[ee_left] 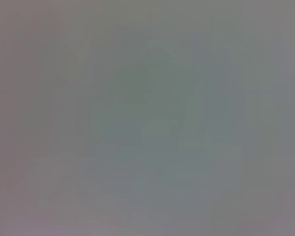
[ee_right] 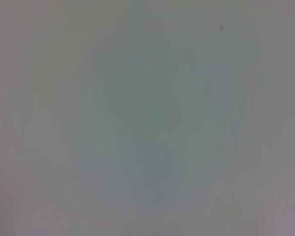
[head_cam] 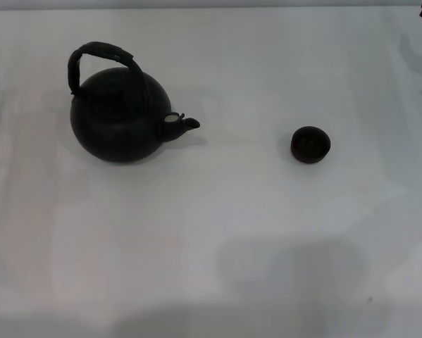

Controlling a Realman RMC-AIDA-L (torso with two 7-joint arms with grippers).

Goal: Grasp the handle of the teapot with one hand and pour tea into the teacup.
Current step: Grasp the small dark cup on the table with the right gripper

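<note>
Teapot (head_cam: 119, 116) and teacup (head_cam: 310, 144) are the only objects in the head view, both standing upright on a white table (head_cam: 211, 246). The round matte black teapot sits to the left and toward the far side, its short spout (head_cam: 181, 125) pointing right at the teacup. The handle (head_cam: 101, 60) arches over the top of the pot, free of any grip. The small dark teacup stands well apart from the spout, right of centre. Neither gripper appears in this view, so whether either pincer is released or clenched cannot be told.

The left wrist view adds nothing of the teapot or teacup: only a plain grey-green surface fills it, with no fingers in sight.

The right wrist view is likewise a plain pale surface, marked only by a tiny dark speck (ee_right: 221, 28), again with no fingers visible.
</note>
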